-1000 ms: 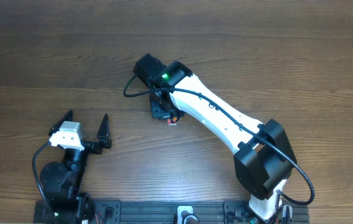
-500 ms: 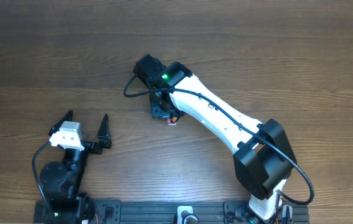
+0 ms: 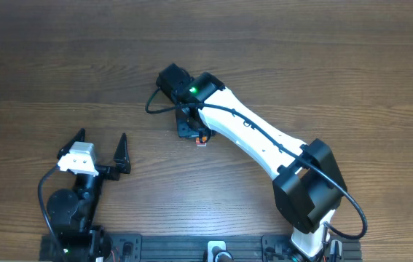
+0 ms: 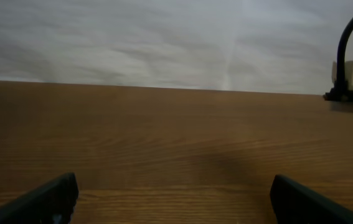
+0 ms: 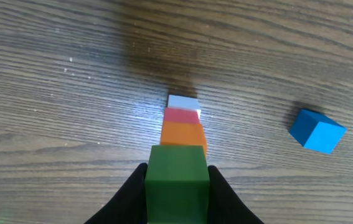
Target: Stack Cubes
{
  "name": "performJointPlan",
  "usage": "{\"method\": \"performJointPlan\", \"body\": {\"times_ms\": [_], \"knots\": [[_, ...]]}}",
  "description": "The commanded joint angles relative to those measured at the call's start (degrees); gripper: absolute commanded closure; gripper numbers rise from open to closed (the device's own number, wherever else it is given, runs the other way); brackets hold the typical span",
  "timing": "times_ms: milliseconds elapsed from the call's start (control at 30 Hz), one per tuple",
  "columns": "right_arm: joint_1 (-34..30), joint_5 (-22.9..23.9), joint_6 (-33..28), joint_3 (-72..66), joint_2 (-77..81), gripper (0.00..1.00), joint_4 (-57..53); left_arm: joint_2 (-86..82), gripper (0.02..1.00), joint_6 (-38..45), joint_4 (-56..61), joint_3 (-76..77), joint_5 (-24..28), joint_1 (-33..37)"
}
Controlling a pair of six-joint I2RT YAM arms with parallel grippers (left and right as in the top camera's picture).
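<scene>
1. The right pincer (image 5: 177, 188) is clamped on the green cube (image 5: 177, 177), one finger against each of two opposite faces.
2. The green cube sits straight over the column: the orange cube (image 5: 183, 134) is directly beneath it, then the red cube (image 5: 182, 114), then the white cube (image 5: 183, 101) on the counter (image 3: 323, 65).
3. The green cube's sides run square with the orange cube's, so no twist looks needed. Whether the two faces already touch cannot be told from above.
4. The coming move is judged to turn on that vertical line. The fingers should part level and the pincer should rise straight up, since any sideways drag could topple the narrow tower.
5. The blue cube (image 5: 317, 130) lies alone on the counter, well apart from the stack and turned at an angle to it.
6. Bare wood surrounds the blue cube on every side, which leaves room for the fingers to drop around it.
7. The right arm is much the nearer to the blue cube. The left pincer (image 3: 103, 140) rests with its fingers spread wide close to its own base, far from the cubes.
</scene>
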Motion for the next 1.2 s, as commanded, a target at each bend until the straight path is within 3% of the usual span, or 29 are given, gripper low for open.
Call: {"method": "performJointPlan", "body": {"times_ms": [33,300,567,767,967,1033,1200], "knots": [[0.11,1.16,1.16,-1.38,0.50,0.803,0.42,-0.46,0.020,0.81,0.04,-0.35,0.72,0.35],[0.11,1.16,1.22,-1.77,0.50,0.774,1.20,-0.46,0.020,0.81,0.04,-0.35,0.72,0.35],[0.11,1.14,1.22,-1.77,0.50,0.643,1.70,-0.46,0.020,0.81,0.04,-0.35,0.72,0.35],[0.11,1.09,1.22,-1.77,0.50,0.612,1.68,-0.46,0.018,0.81,0.04,-0.35,0.72,0.35],[0.11,1.11,1.22,-1.75,0.48,0.430,1.88,-0.46,0.018,0.81,0.04,-0.35,0.72,0.35],[0.09,1.16,1.20,-1.62,0.46,0.286,1.88,-0.46,0.018,0.81,0.04,-0.35,0.72,0.35],[-0.09,1.20,0.35,-0.76,-0.98,0.167,1.84,-0.46,0.020,0.81,0.04,-0.35,0.72,0.35]]}}
